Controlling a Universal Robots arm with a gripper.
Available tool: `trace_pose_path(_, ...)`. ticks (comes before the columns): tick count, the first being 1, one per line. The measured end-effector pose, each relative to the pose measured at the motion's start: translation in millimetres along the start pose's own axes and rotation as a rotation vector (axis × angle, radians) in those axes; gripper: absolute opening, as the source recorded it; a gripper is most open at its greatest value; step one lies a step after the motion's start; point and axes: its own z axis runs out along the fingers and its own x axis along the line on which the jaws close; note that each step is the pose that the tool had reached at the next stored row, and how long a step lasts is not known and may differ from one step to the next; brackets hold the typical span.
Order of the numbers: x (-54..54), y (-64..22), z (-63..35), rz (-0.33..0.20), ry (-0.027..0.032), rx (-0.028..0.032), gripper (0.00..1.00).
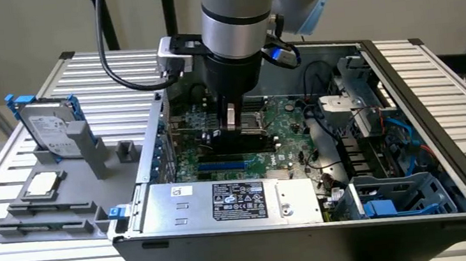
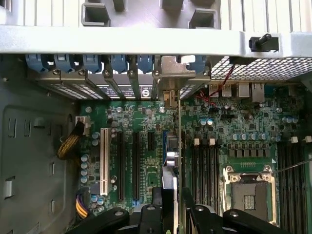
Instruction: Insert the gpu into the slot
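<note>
We had the gpu point(image 2: 178, 141) edge-on between the gripper point(image 2: 176, 194) fingers, jaws about half-closed and clamped on the card. It stood upright just beside the blue slot point(image 2: 165, 142). We couldn't tell if it was seated.

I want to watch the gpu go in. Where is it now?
In the wrist view the gpu stands edge-on in the jaws of the gripper, inside the computer case over the green motherboard, by the blue slot and the memory strips.
</note>
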Motion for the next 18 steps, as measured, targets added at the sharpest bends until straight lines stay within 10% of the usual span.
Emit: trace_pose_path(18,1.5,1.5,22.1,0.000,0.0001,0.0000,0.26)
